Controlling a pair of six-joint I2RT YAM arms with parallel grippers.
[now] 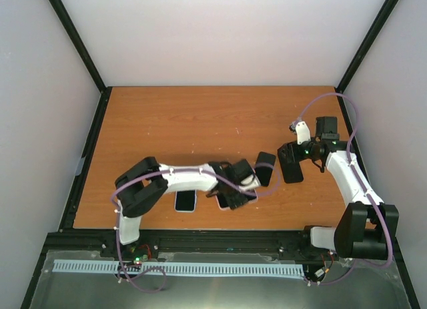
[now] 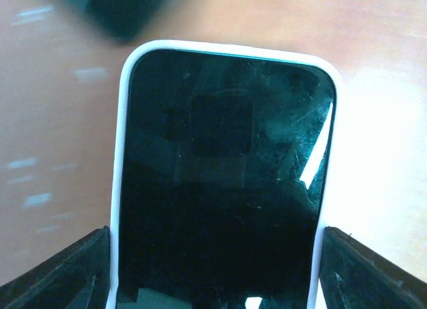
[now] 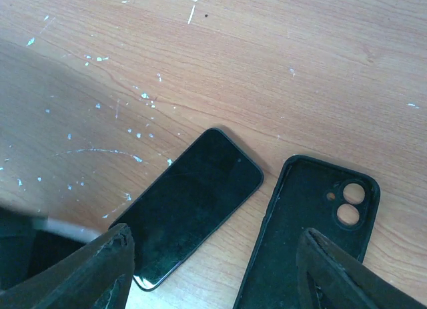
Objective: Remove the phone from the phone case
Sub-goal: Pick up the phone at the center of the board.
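My left gripper [image 2: 215, 245] is shut on a phone in a white case [image 2: 223, 155], with a finger pressed against each long side of the case. The dark screen faces the wrist camera. In the top view the left gripper [image 1: 235, 191] holds it low over the near middle of the table. My right gripper [image 3: 215, 239] is open and empty. It hovers over a bare black phone [image 3: 193, 205] and an empty black case [image 3: 303, 235] lying side by side. In the top view the right gripper [image 1: 295, 154] is just above that black case [image 1: 291, 166], with the black phone [image 1: 265, 167] to its left.
Another white-edged phone [image 1: 185, 201] lies flat near the front edge, under my left forearm. The wooden table [image 1: 200, 122] has black frame posts at its corners and white walls around it. White specks dot the wood [image 3: 100, 109].
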